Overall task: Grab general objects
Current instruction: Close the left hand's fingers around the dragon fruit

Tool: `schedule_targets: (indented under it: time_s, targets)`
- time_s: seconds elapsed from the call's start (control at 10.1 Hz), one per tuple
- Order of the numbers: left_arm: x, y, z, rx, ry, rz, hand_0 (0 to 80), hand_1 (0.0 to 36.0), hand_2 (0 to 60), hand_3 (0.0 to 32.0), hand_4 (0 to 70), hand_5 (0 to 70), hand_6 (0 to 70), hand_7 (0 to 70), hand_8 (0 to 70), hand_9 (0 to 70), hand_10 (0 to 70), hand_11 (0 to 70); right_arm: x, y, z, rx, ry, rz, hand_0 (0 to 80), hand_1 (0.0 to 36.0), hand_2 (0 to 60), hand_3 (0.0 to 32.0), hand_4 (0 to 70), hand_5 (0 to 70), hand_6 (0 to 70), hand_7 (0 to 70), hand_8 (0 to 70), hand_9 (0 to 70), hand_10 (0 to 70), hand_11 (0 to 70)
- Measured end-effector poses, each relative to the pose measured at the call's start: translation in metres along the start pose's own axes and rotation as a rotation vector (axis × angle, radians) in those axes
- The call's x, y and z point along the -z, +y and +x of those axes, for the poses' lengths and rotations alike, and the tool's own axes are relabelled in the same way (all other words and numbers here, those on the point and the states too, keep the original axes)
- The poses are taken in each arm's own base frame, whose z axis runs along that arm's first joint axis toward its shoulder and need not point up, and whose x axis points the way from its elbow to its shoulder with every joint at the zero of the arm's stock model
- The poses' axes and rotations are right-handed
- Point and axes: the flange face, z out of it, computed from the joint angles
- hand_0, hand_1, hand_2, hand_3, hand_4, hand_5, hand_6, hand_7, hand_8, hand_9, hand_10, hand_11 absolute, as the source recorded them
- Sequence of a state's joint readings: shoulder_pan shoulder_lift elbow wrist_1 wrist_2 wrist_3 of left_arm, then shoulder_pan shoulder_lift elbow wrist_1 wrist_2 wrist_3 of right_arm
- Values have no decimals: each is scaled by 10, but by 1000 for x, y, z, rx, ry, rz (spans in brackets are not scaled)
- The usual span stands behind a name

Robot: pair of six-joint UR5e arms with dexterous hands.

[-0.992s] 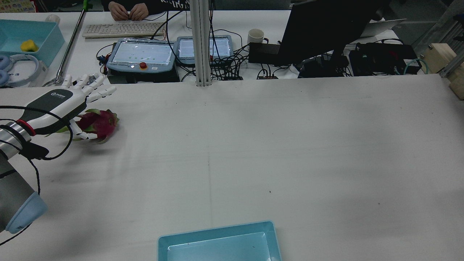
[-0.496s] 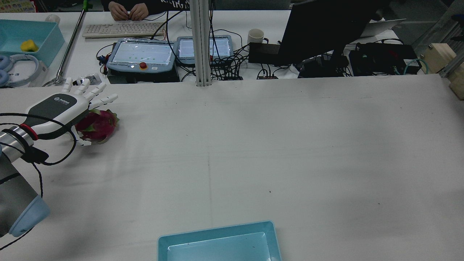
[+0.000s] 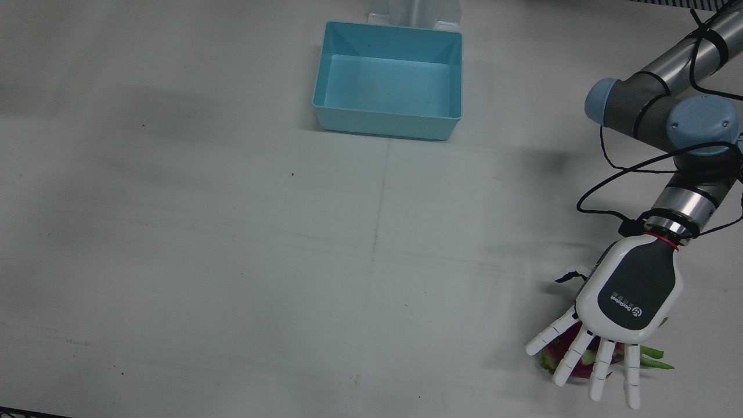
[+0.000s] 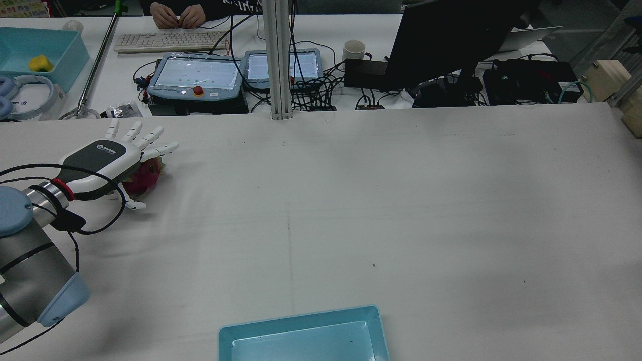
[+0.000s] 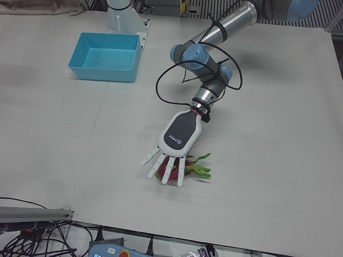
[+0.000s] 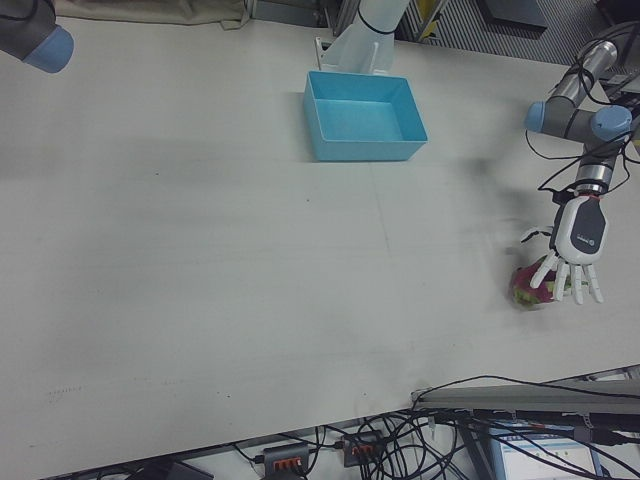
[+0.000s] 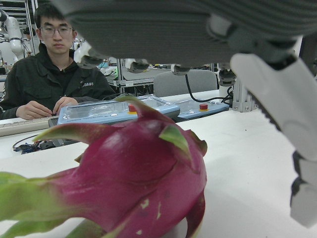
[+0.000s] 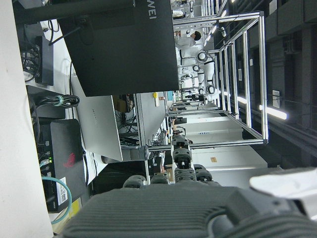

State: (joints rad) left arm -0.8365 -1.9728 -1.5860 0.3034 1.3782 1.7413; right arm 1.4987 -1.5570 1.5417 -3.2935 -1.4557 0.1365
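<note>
- Over the last second our left hand (image 4: 108, 160) has lowered until its palm covers the magenta, green-scaled dragon fruit (image 4: 144, 176) on the white table (image 4: 351, 200).
- Its fingers (image 3: 601, 363) are still spread, nothing grasped; we judge closing comes next.
- Our right hand is open; whether it is moving we cannot tell.

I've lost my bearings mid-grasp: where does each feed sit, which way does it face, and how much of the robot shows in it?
Front view: overhead; blue bin, left hand spread above the dragon fruit.
Rear view: high behind the arms, facing the operator desk; left arm.
Left-front view: opposite the robot; left arm.
Right-front view: opposite the robot; left hand, right elbow.
Left hand view: under the palm, fruit close.
Right hand view: sideways, monitor; right hand's palm.
The four fixed views share hand, fruit and bin.
</note>
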Motion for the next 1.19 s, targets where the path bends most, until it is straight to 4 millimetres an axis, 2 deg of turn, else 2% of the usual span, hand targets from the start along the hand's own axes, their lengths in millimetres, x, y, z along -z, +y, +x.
schedule_targets:
  time_s: [0.2,0.5,0.89,1.19]
  targets:
    - [-12,2,4,0,0,-1,586,338,292,320,0,0,0,0,0,0,0,0,0,0,0,0,0,0,0,0,0,0,0,0,0,0,0,0,0,0]
    - [-16,0,2,-17,-6,4,585,342,301,320,0,0,0,0,0,0,0,0,0,0,0,0,0,0,0,0,0,0,0,0,0,0,0,0,0,0]
    - [-18,-18,-16,-38,-25,32,574,332,300,320,0,0,0,0,0,0,0,0,0,0,0,0,0,0,0,0,0,0,0,0,0,0,0,0,0,0]
    - [-19,-20,-28,-42,-37,36,572,333,308,320,0,0,0,0,0,0,0,0,0,0,0,0,0,0,0,0,0,0,0,0,0,0,0,0,0,0]
